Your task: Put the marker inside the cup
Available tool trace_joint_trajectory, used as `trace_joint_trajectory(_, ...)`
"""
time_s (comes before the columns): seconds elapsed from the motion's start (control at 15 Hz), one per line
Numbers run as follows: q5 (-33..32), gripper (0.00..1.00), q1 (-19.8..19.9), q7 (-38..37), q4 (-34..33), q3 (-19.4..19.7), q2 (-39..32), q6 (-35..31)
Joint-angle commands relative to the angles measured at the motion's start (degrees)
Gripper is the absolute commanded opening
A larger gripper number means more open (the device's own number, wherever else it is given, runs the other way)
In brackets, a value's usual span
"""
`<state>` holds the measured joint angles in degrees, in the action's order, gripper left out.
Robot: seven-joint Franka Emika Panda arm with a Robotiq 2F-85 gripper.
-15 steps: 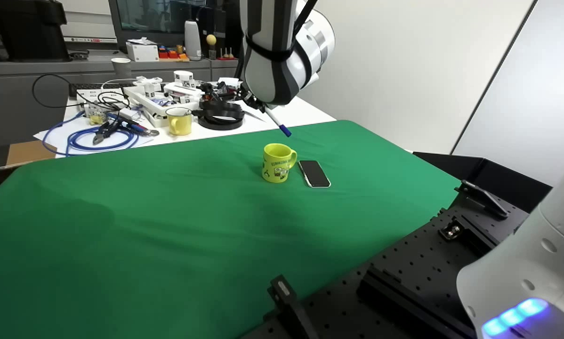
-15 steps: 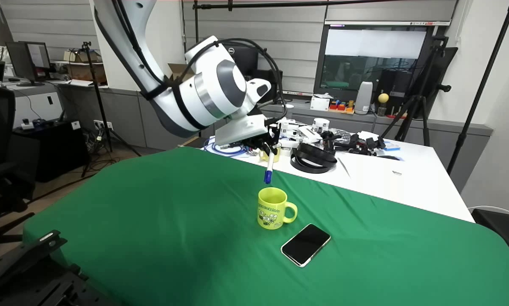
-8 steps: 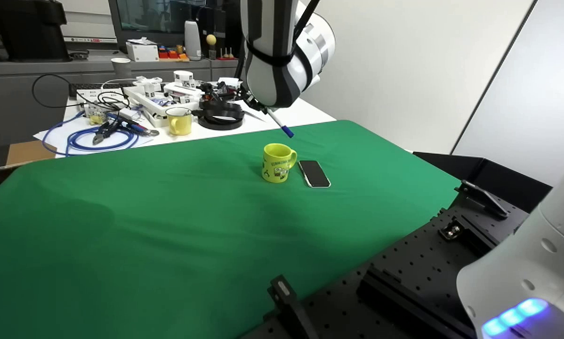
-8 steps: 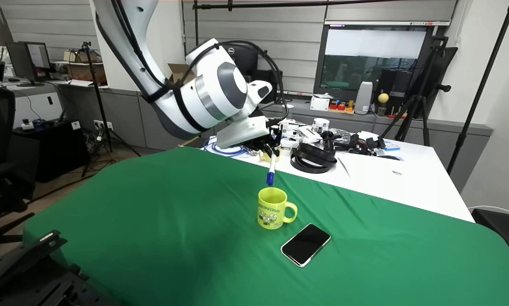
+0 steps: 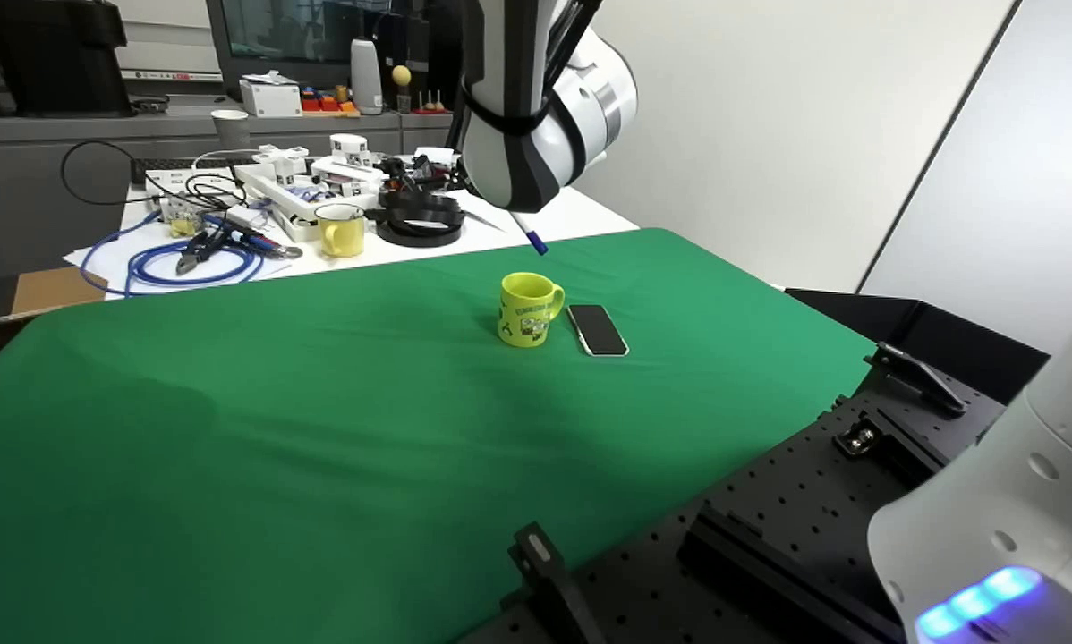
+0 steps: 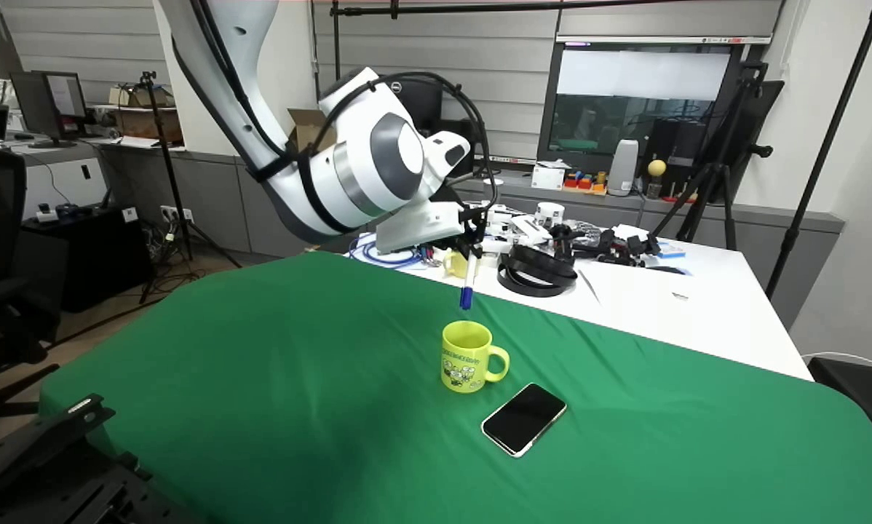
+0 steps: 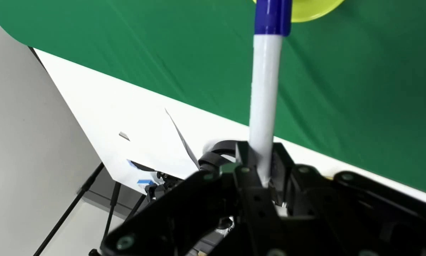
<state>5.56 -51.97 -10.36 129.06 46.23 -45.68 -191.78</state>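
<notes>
The marker is white with a dark blue cap. My gripper is shut on its uncapped end, and the cap points away from the fingers. In an exterior view the marker hangs cap down, slightly tilted, above and apart from the cup. It also shows in an exterior view, where the arm hides the gripper. The yellow-green cup stands upright on the green cloth with its handle to the right; it also shows in an exterior view. In the wrist view only part of the cup shows, behind the cap.
A dark phone lies flat on the cloth beside the cup's handle. Behind the green cloth is a white table with black rings, cables and a yellow mug. Black tripod stands are at the back.
My gripper has shifted slightly with the marker in it. The cap end dipped a little, then rose, and the marker's tilt changed a little. The cup and phone have not moved.
</notes>
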Motion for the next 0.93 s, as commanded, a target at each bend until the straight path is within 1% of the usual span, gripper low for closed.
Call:
trace_joint_trajectory(0.0,4.53,0.04,2.25,2.46,-1.83,-1.96,-2.38,-4.3)
trace_joint_trajectory(0.27,8.95,0.04,4.97,4.78,-3.98,-4.36,-5.51,-8.57)
trace_joint_trajectory(0.33,10.79,0.04,4.4,5.13,-7.03,-3.89,-6.49,-6.21)
trace_joint_trajectory(0.67,14.96,0.04,6.39,4.74,-13.21,-6.12,-11.1,-6.05)
trace_joint_trajectory(0.87,16.01,0.04,7.44,4.71,-14.99,-7.83,-13.05,-6.24)
